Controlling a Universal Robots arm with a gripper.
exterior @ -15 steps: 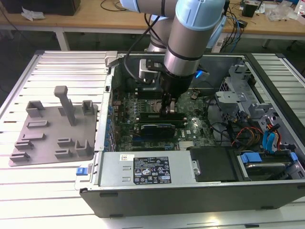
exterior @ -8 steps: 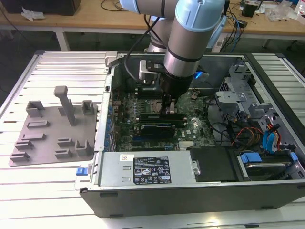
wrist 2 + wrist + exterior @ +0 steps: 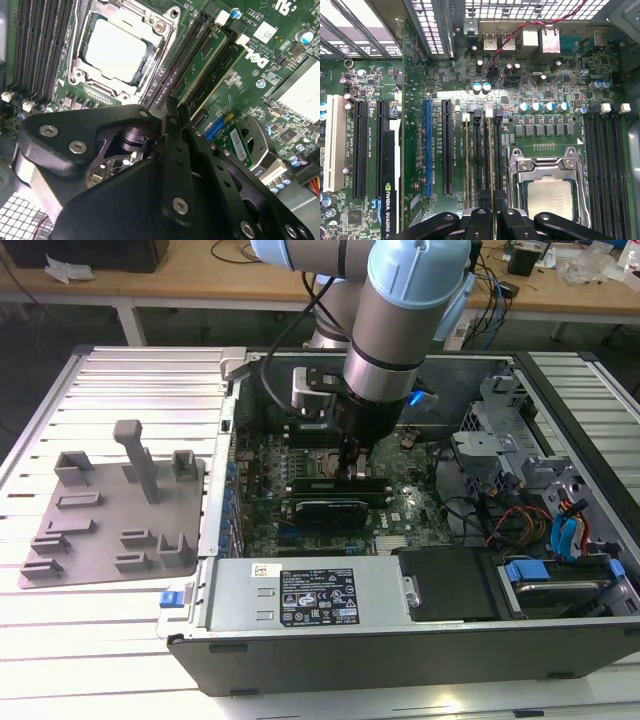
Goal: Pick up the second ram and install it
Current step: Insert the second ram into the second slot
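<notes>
Pincer [image 3: 492, 216] hides second ram's [image 3: 492, 165] near end.

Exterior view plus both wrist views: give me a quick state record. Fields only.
gripper: down inside the open computer case, over the memory slots
grip: shut on the second ram, held edge-on between the fingers
ram position: lined up along a slot beside the processor; whether it is fully seated cannot be told
neighbouring slots: green sticks already stand in slots nearby
black card: seated on the board, next to the gripper
outside the case: grey parts fixture on the exterior view's left
</notes>
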